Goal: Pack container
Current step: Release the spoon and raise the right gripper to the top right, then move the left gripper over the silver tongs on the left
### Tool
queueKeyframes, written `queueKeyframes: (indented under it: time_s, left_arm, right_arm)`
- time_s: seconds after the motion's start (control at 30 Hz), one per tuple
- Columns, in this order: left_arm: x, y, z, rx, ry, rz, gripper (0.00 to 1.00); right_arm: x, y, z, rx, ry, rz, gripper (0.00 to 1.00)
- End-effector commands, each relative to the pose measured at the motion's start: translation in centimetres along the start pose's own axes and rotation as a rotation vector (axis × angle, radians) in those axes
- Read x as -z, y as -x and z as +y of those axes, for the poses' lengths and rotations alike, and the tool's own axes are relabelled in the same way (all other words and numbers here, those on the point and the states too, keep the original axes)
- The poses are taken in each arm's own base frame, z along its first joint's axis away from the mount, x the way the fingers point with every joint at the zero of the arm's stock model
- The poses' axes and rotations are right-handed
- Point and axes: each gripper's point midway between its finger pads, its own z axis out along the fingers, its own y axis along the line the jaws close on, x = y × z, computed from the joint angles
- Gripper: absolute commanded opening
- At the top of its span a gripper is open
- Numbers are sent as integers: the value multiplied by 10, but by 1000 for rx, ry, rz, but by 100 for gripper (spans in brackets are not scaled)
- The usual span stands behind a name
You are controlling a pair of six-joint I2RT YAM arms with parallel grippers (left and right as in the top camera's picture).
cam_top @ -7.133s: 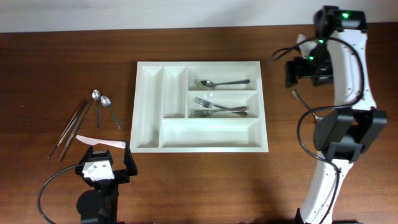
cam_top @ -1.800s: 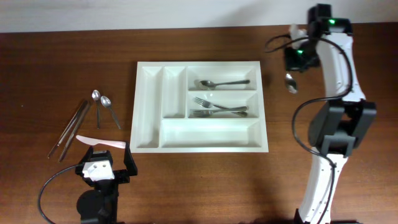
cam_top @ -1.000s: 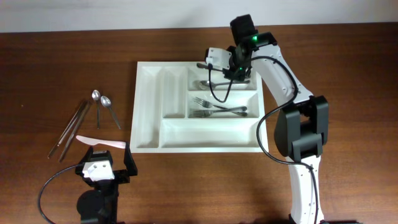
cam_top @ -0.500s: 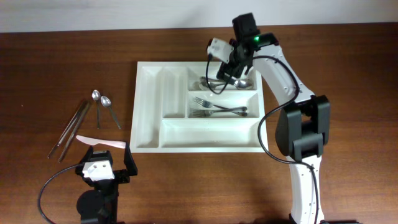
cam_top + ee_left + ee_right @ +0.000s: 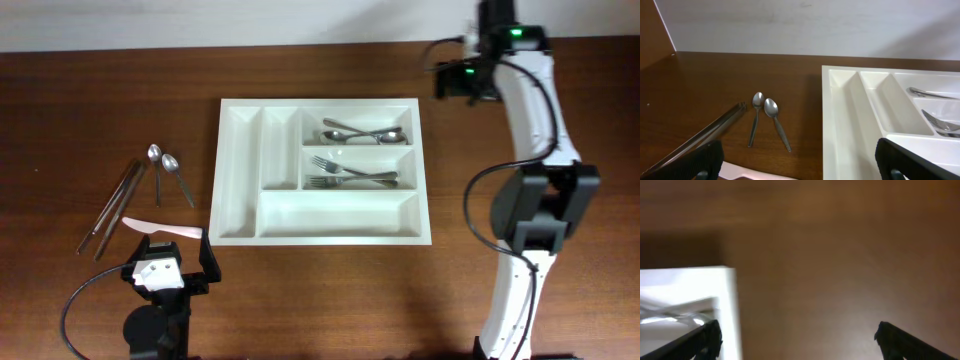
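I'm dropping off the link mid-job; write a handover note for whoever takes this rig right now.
Grippers: left gripper open, empty, parked near the front left. The right gripper is open, empty, beyond the container's far right corner.
Done: two packed spoons in the top long compartment, two forks in the middle one. The bottom long one and both narrow ones are empty.
Left: two loose spoons, long metal pieces (perhaps tongs) and a pale plastic knife, on the table left of the container.

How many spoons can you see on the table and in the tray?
4. Spoon one and spoon two lie on the table left of the container; spoon three and spoon four overlap in its top-right compartment. None appears hidden.
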Motion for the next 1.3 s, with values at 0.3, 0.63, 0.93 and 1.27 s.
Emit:
queueKeyframes:
  time_s: [0.3, 0.63, 0.93, 1.27]
  left_arm:
    - [0, -2, 2, -14, 11, 0, 99]
    - [1, 9, 22, 4, 126, -43, 99]
    - [27, 73, 69, 109, 410, -86, 99]
    - [-7, 124, 45, 21, 290, 452, 99]
  right_arm:
    - [25, -8, -67, -266, -19, 14, 99]
    - [25, -7, -67, -265, -20, 13, 99]
    - [25, -7, -67, -265, -20, 13, 99]
    - [25, -7, -67, -265, -20, 13, 99]
